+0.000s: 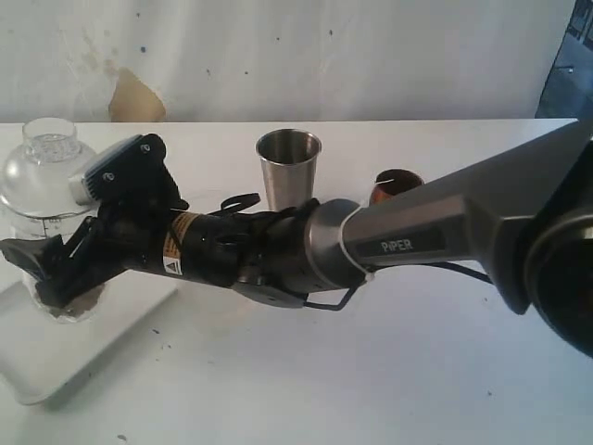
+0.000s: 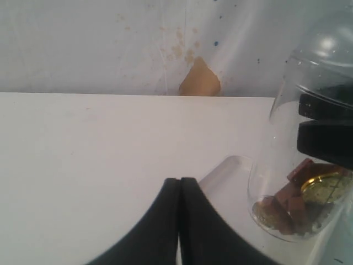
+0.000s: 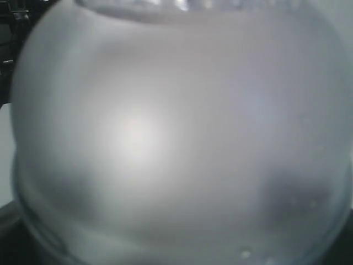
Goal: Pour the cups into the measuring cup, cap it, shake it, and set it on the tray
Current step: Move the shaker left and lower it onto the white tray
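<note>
Setdown stage, by the look of things. Reached across the middle with the right gripper (image 1: 42,271) and clamped it on the upper wall of the measuring cup (image 1: 46,185), domed cap on, brown pieces settled at the bottom. Gripped high, probably to hold the tall cylinder upright and steady above the tray (image 1: 65,366). Appeared to hang there near a rounded corner, not yet in contact. Hung the left gripper (image 2: 179,221) close by over bare table, fingers pressed together on nothing, likely just out of the way. Stood behind the outstretched arm, well apart from the tray: steel tumbler (image 1: 288,167) and wooden cup (image 1: 397,185). Little margin toward the tray's rim; open table in front of the arm for pulling back.
</note>
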### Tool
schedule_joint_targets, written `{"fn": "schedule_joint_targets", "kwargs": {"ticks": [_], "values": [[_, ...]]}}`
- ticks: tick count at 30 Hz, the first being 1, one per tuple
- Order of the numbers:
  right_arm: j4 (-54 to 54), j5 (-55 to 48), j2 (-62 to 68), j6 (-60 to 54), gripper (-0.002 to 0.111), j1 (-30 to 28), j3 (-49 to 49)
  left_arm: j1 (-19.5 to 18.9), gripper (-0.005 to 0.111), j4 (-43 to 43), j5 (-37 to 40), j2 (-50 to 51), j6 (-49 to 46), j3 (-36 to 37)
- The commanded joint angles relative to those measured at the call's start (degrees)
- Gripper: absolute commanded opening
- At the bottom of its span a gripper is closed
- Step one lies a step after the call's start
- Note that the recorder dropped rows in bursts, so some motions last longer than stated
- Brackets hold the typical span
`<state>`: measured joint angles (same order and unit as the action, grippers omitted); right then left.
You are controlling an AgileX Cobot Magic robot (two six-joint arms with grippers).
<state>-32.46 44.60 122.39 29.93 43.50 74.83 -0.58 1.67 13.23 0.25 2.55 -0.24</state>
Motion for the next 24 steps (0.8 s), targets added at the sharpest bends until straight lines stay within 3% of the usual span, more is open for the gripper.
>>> {"fn": "schedule_joint_targets", "kwargs": {"ticks": [1, 24], "values": [[-0.6, 1.8, 0.1, 0.3, 0.000, 0.8, 0.7, -0.1, 0.000, -0.6, 0.1, -0.2, 0.0, 0.2], [-0.7, 2.8, 3.1, 0.3, 0.000, 1.6, 0.7, -0.1, 0.000, -0.6, 0.1, -0.2, 0.0, 0.2]]}}
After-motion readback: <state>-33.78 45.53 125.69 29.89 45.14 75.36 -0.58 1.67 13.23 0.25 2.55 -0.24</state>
